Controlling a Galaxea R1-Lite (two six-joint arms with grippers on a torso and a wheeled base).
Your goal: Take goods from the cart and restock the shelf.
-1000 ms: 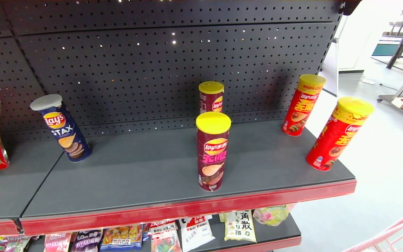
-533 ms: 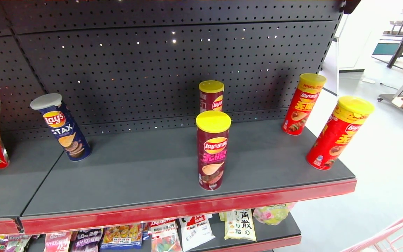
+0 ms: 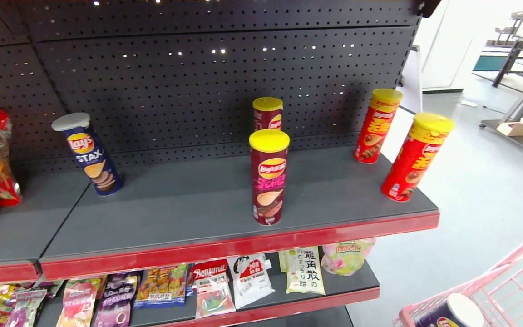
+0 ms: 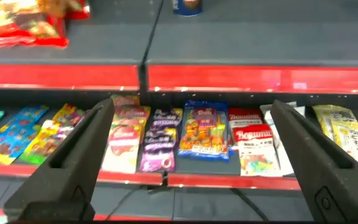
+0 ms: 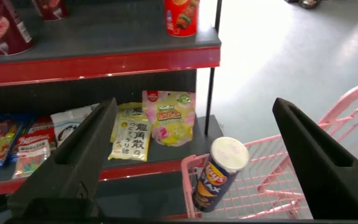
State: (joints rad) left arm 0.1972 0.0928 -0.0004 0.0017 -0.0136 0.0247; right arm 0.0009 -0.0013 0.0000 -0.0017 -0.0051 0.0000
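Camera back from shelf (image 3: 243, 204) — blue can (image 5: 219, 174) in pink cart (image 5: 352, 98) ahead of wide-spread right tool (image 5: 194, 104), well apart

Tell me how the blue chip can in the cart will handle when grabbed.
The blue chip can looks like a stiff tube, so it probably keeps its shape when squeezed. Its round glossy wall may slip or roll. It leans in a corner of the pink cart, so a nudge could topple it.

I see a blue can (image 3: 88, 154) at nine o'clock; front maroon can (image 3: 268, 177) centre, rear maroon can (image 3: 267, 113) behind; far red can (image 3: 376, 126) at two, near red can (image 3: 416, 156) at three; pink cart (image 3: 493, 281) at five.
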